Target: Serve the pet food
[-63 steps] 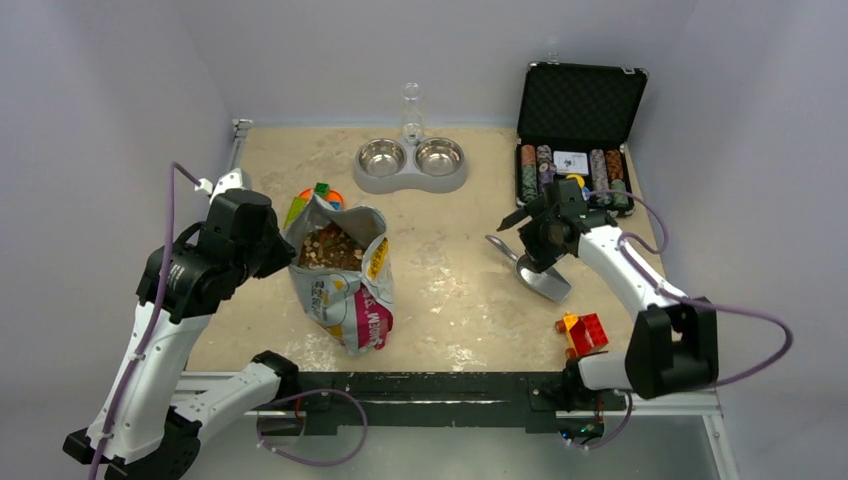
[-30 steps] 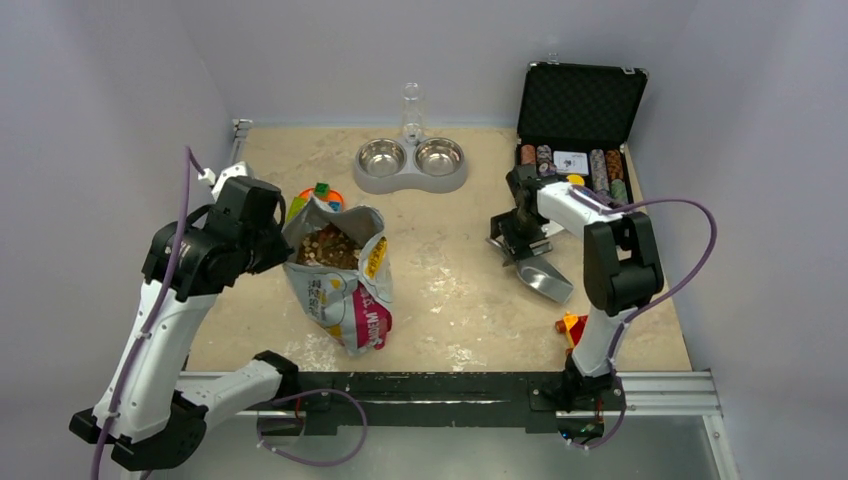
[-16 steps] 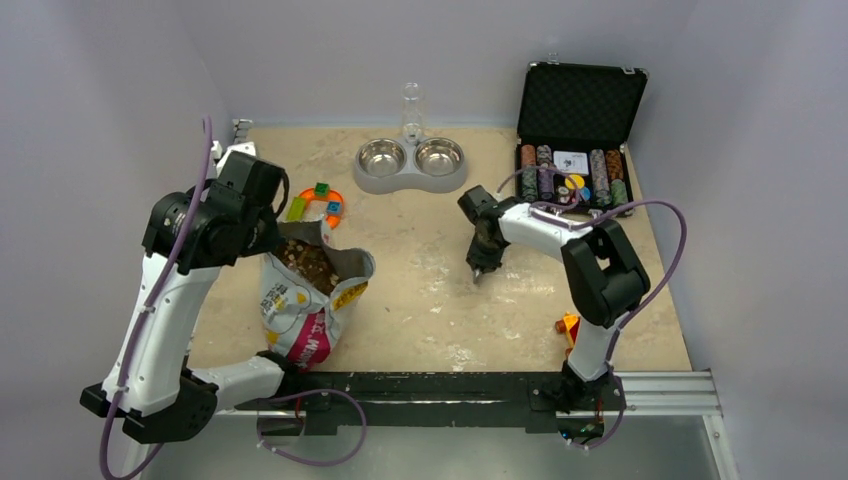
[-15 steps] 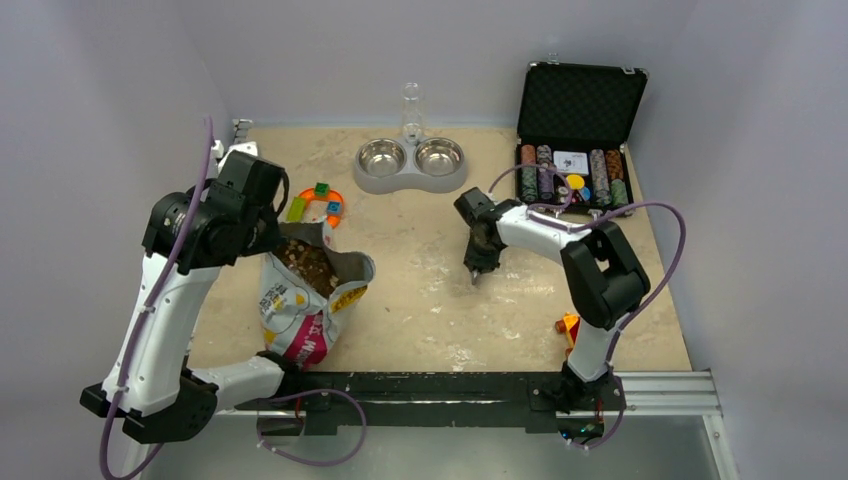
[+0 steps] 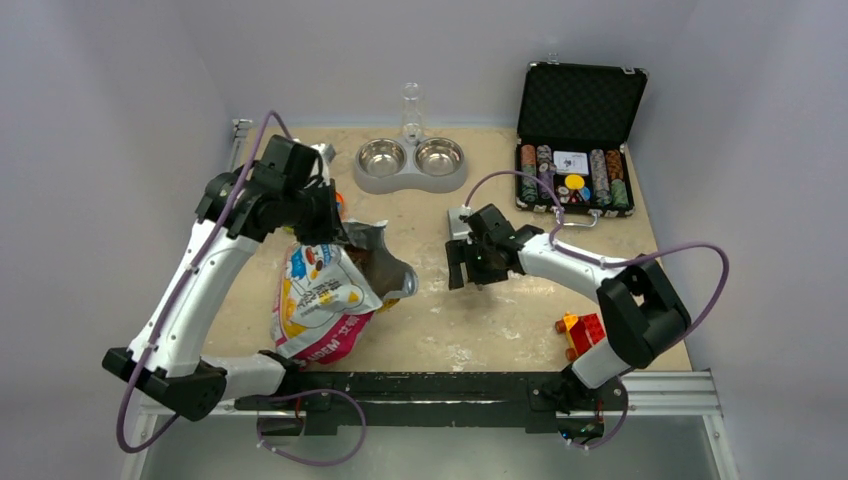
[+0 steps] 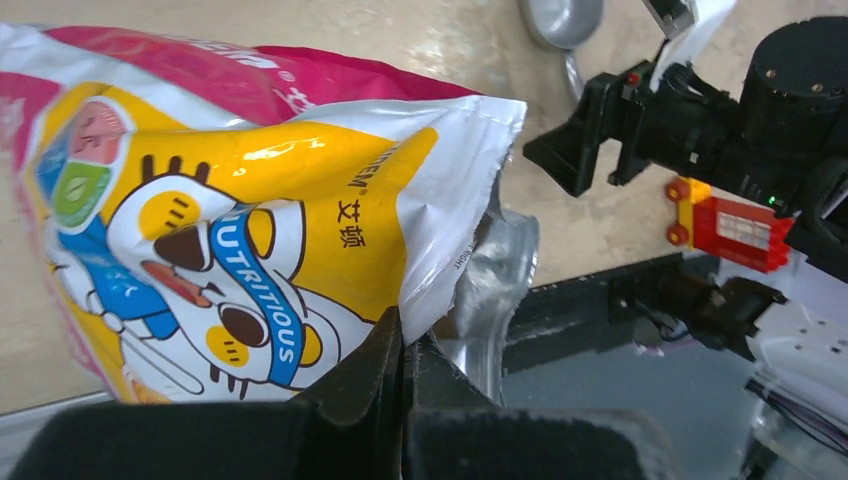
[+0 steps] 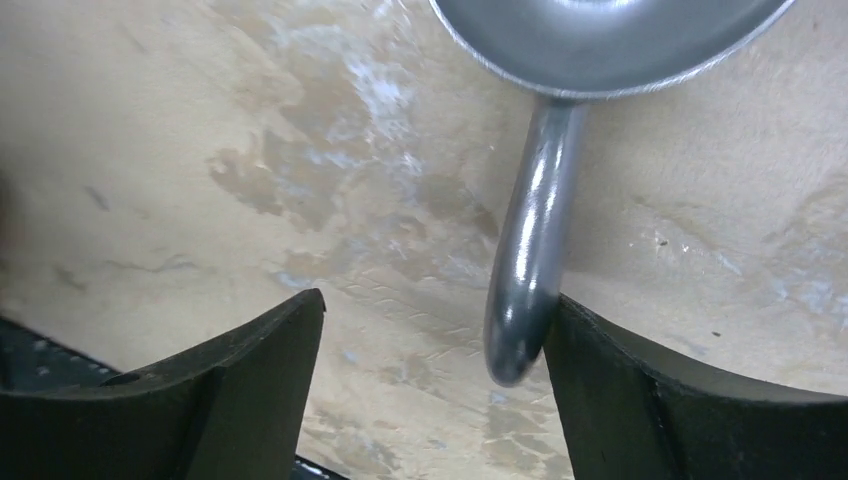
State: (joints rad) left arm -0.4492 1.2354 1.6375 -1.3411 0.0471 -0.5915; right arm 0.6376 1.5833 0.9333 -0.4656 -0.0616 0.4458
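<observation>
Our left pincer (image 6: 403, 340) is shut tight on the top edge of the bag (image 6: 250, 200), with only a thin fold of foil between its jaws. The bag leans below it, mouth turned sideways toward the right pincer (image 5: 462, 265). The kibble (image 5: 370, 262) shows only as a dark brown patch just inside that mouth, below the left pincer. We see none in the bowls (image 5: 411, 183), which sit well beyond both pincers.

Our right pincer stands wide open and grips nothing. The scoop (image 7: 600, 40) lies on the table (image 7: 150, 150) under it. Its handle (image 7: 530, 230) is between the jaws but hard by one finger (image 7: 650, 400), and we cannot tell whether they touch.

We see three ways this could go wrong. The mouth is tipped low, so more tilt would, we judge, pour kibble onto the table. The pinch is on slick foil at the very edge, so the bag's weight could pull it free and the bag would flop and spill. If the right pincer closes with the handle off-centre, the near finger would shove the round, polished handle sideways, and the scoop may skid or roll instead of seating.
</observation>
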